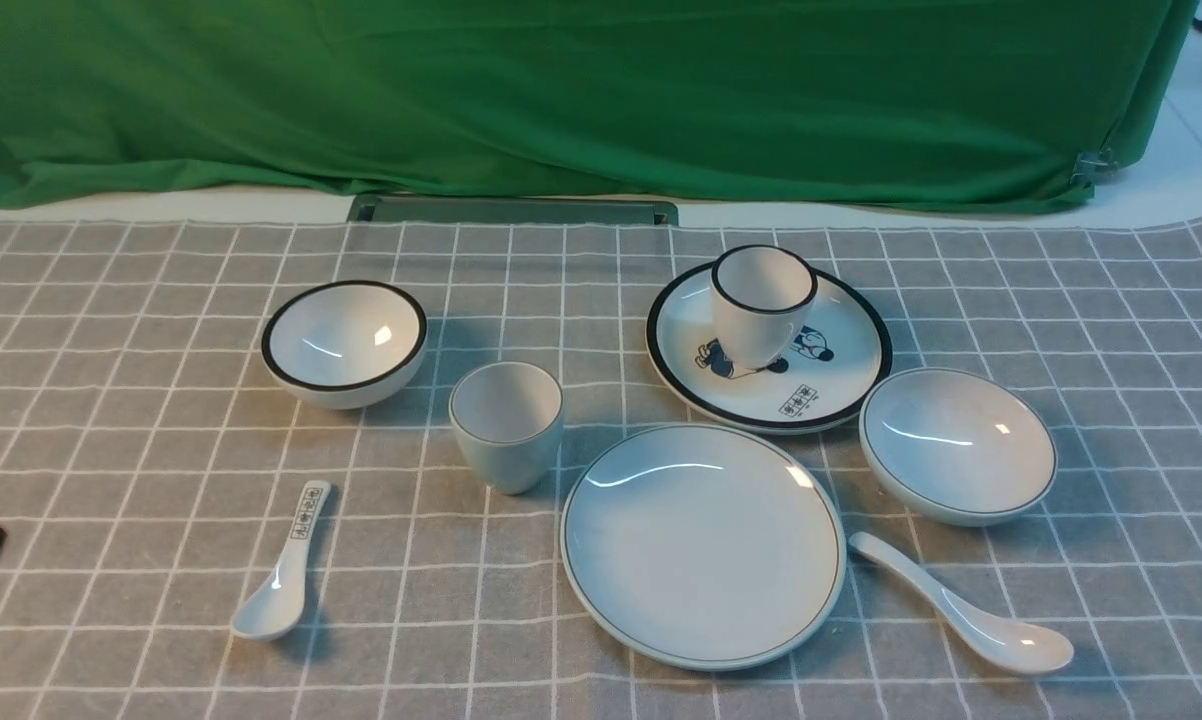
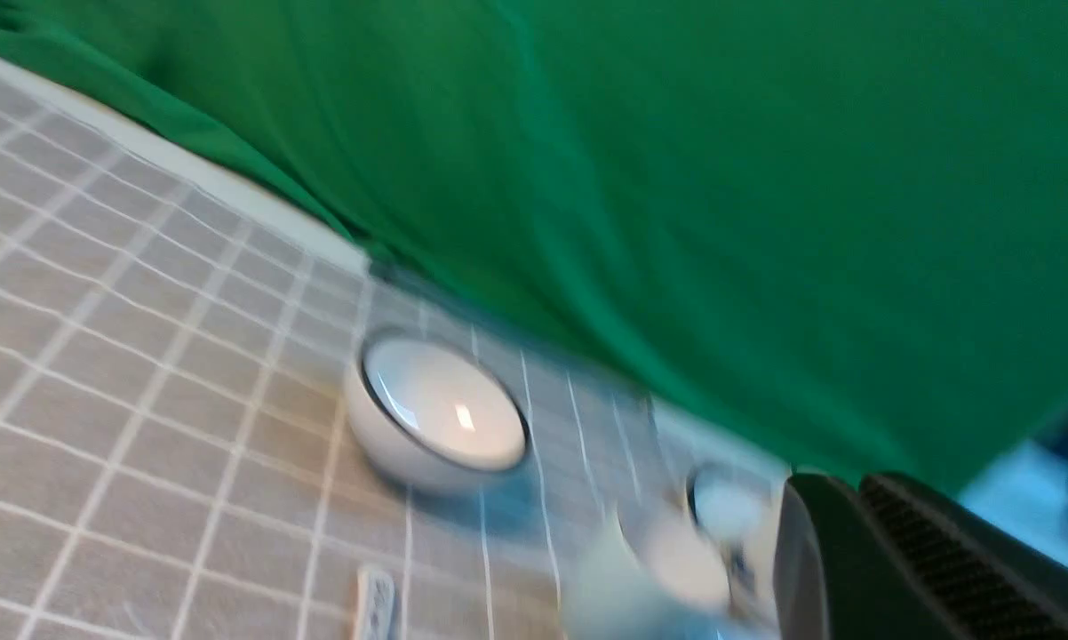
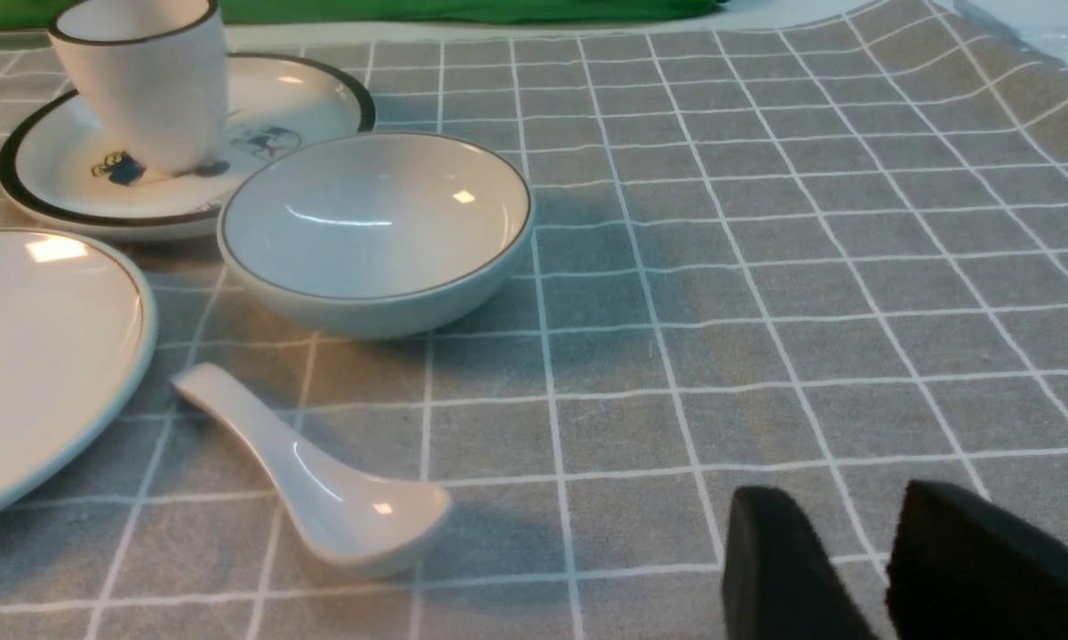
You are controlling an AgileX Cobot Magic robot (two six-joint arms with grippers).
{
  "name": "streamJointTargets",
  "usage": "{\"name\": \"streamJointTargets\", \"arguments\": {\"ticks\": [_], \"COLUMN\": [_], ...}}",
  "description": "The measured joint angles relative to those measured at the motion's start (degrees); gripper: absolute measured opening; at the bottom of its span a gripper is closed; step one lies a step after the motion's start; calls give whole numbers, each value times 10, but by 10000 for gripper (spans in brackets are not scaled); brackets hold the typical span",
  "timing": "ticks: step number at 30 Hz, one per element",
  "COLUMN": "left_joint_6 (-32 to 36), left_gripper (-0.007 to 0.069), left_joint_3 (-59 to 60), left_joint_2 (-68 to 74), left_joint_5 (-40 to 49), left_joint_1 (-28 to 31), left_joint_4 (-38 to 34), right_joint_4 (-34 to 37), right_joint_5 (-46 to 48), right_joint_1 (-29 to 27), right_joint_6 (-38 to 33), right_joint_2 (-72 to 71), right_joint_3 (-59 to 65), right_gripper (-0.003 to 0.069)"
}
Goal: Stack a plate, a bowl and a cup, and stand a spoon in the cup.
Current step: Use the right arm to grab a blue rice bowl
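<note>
bowl (image 1: 958, 445) is judged the next piece to be lifted, since nothing is stacked on the plain plate yet. it is found ahead of the right gripper (image 3: 840, 507) and a little toward the robot's left, well apart from it, upright, just beside the plate (image 1: 703, 545), which lies further to that same side. being round, it offers no long axis, so its rim can be taken from any side. the spoon (image 1: 961, 605) is laid between that gripper and the bowl, scoop end nearer the gripper, handle pointed away toward the gap between plate and bowl; a straight reach is likely to pass over it. the right arm is judged much the nearer. its jaws are seen partly parted, with nothing between them. the left gripper (image 2: 854, 542) is shown blurred, fingers pressed together and empty, with the cup (image 1: 506, 425) off toward the robot's right of it. a grey checked cloth (image 1: 161, 450) is spread under everything, flat around the pieces and rippled at the far right. room beyond the bowl is limited by a black-rimmed plate (image 1: 851, 370) carrying a white cup (image 1: 761, 300); a black-rimmed bowl (image 1: 344, 342) and a small spoon (image 1: 286, 575) are set well off on the left arm's side. a green drape (image 1: 561, 90) is hung behind.
</note>
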Motion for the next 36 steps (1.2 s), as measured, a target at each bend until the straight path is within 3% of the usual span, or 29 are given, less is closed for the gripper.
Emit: {"name": "streamJointTargets", "arguments": {"ticks": [2,5,7,10,18,21,26,30,33,36], "left_joint_6": [62,110,119,136,190,220,235,236,236,236], "left_gripper": [17,17,17,17,17,17,17,17,17,17], "left_joint_3": [-73,-132,-147,-176,-178,-178,-179,-179,-179,-179], "left_joint_2": [78,167,194,279,342,342,342,343,343,344], "left_joint_5": [110,166,167,137,62,49,45,45,45,45], "left_joint_1": [-1,-18,-30,-95,-209,-221,-223,-223,-223,-223], "left_joint_4": [1,3,3,11,16,16,21,22,23,23], "right_joint_4": [0,0,0,0,3,36,63,66,67,67], "right_joint_5": [0,0,0,0,-9,-58,-169,-183,-108,23], "right_joint_1": [0,4,9,19,22,22,22,31,67,130], "right_joint_6": [0,0,1,1,9,67,230,279,255,132], "right_joint_2": [0,0,0,0,0,0,0,2,42,149], "right_joint_3": [0,0,0,0,0,0,0,-4,-54,-190], "right_gripper": [242,242,242,242,242,242,242,242,221,180]}}
